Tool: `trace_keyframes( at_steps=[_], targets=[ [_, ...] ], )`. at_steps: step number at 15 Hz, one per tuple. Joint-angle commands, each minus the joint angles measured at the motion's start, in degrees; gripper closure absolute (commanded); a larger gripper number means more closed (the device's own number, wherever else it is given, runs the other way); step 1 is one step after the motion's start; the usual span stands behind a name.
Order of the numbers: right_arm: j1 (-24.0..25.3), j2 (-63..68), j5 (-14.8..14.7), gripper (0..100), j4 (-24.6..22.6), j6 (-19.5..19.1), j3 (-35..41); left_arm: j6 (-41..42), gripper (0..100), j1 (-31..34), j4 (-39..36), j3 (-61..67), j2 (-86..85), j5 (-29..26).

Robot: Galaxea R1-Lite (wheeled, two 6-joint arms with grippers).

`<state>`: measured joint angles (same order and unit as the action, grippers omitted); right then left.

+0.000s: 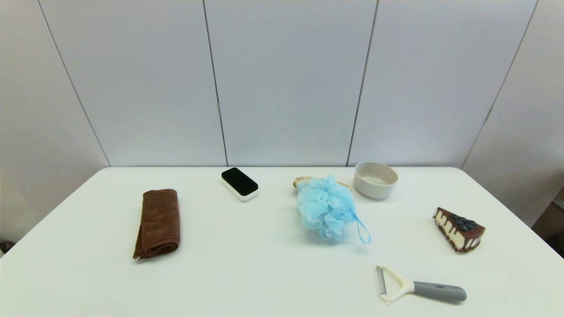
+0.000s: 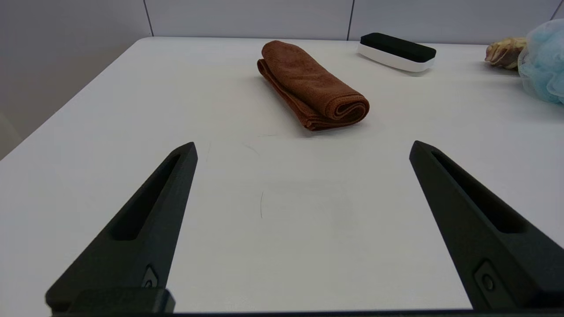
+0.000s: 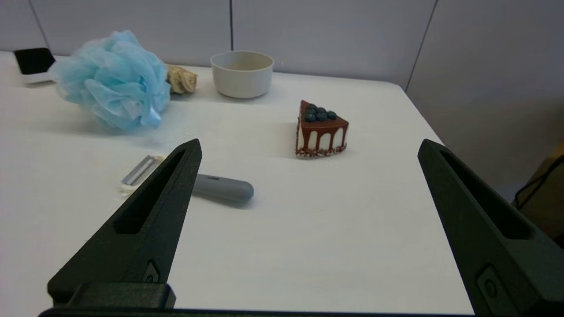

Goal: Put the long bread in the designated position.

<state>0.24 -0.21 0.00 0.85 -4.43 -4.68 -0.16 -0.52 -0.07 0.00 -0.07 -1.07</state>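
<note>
Long bread (image 1: 302,181): tan, ridged loaf at the far middle of the white table (image 1: 246,273), mostly hidden behind the blue mesh bath pouf (image 1: 326,212), which touches or overlaps it; only a tapered end shows on each side

Beige round bowl (image 1: 376,179): smooth, just beside the pouf, close to the far edge

Black-topped white eraser block (image 1: 239,183): far edge, left of the bread

Folded brown towel (image 1: 157,222): soft pile, rolled fold facing the robot, well apart on the left

Chocolate cake slice (image 1: 459,229): wedge with dark berries on top, near the right edge

Peeler (image 1: 418,289): grey handle, cream head, near front right

Open room: broad bare tabletop across the front and between towel and pouf

Left gripper (image 2: 303,147): fingers spread wide, empty, low over the front left of the table, facing the towel

Right gripper (image 3: 309,145): fingers spread wide, empty, front right, facing the cake; one finger overlaps the peeler in its wrist view
</note>
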Motion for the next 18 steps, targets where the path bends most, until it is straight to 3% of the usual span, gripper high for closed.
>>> trace_keyframes(
  at_steps=[1, 10, 18],
  targets=[
    [0.0, 0.2, 0.0, 0, -3.9, -0.6, 4.1, 0.0, 0, 0.0, 0.0, 0.1, 0.1, 0.0],
    [0.0, 0.2, 0.5, 0, -0.3, 0.1, 4.7, 0.0, 0, 0.0, 0.0, 0.1, 0.1, 0.0],
    [0.0, 0.2, 0.4, 0, -0.6, 1.9, 4.7, 0.0, 0, 0.0, 0.0, 0.1, 0.1, 0.0]
  ],
)
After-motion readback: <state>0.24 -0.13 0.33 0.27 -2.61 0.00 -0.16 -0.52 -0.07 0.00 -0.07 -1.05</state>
